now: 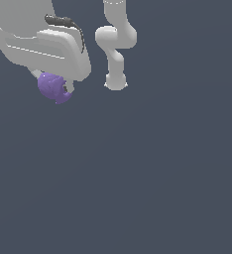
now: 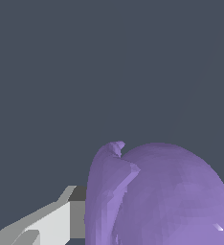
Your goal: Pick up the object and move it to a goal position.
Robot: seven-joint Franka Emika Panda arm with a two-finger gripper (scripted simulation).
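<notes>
The object (image 1: 52,87) is a lumpy purple blob held under the white gripper (image 1: 56,89) at the exterior view's upper left, well off the dark floor. In the wrist view the object (image 2: 162,196) fills the near part of the picture, with one white finger (image 2: 47,225) pressed beside it and the other finger hidden behind the blob. The gripper is shut on the object. No goal marker shows in either view.
The arm's white base and lower links (image 1: 116,54) stand at the exterior view's upper middle, to the right of the gripper. A flat dark grey floor (image 1: 138,173) spreads under everything.
</notes>
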